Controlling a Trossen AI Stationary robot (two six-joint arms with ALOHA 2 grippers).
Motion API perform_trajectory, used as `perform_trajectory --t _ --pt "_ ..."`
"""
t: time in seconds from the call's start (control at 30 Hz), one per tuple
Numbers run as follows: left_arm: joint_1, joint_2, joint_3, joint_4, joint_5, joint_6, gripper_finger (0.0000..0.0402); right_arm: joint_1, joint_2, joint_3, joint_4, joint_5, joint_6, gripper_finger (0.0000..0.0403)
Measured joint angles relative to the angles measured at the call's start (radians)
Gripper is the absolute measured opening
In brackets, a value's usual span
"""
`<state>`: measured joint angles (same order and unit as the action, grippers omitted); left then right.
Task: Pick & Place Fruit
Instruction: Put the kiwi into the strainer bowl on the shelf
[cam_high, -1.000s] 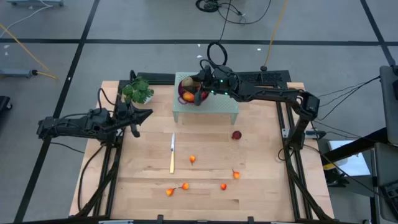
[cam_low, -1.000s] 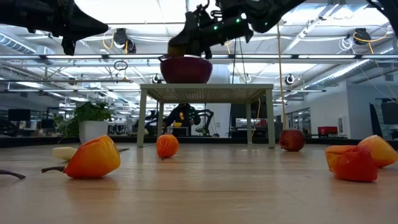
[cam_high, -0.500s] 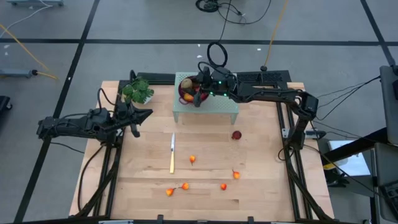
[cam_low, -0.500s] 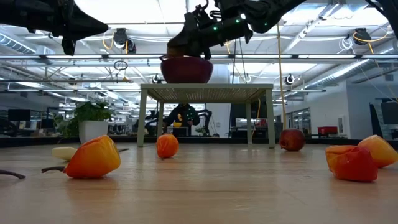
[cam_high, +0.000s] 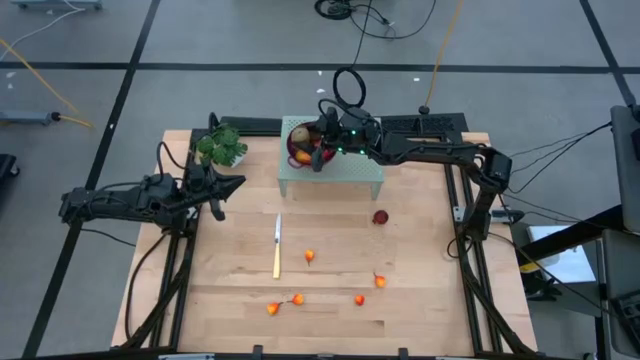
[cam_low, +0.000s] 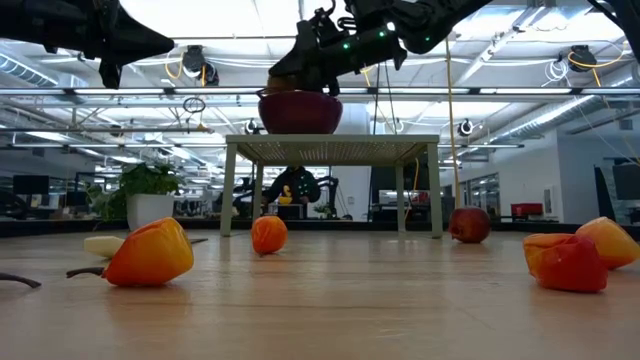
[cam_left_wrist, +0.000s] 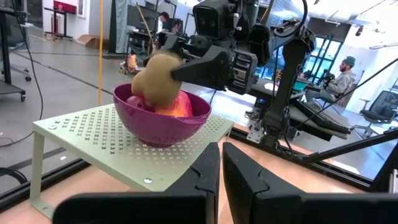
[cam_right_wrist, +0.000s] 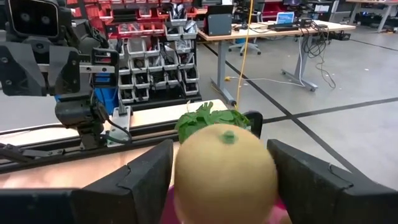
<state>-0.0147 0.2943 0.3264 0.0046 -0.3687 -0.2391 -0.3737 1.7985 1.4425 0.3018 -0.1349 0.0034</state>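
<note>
From above, the right gripper (cam_high: 318, 148) is seen over the purple bowl (cam_high: 301, 146) on the green stand (cam_high: 345, 172). In the left wrist view, a kiwi-like oval (cam_left_wrist: 155, 78) is flanked by parted jaws above the bowl; the left gripper (cam_left_wrist: 221, 169) is closed, empty.

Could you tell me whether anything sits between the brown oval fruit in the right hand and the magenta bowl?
Nothing visible does: the brown oval fruit, between the right hand's fingers, sits directly over the magenta bowl, which already holds reddish fruit.
</note>
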Motion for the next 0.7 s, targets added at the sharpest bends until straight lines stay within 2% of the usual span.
perform_trajectory --t 0.23,0.7 --pt "0.0 0.0 0.0 0.0 0.0 0.0 0.0019 0.0 0.0 0.0 0.0 0.0 0.0 0.0269" --pt "0.0 0.0 0.0 -0.001 0.0 -0.001 0.0019 0.0 -0.051 -0.001 -0.013 0.025 -0.058 0.0265"
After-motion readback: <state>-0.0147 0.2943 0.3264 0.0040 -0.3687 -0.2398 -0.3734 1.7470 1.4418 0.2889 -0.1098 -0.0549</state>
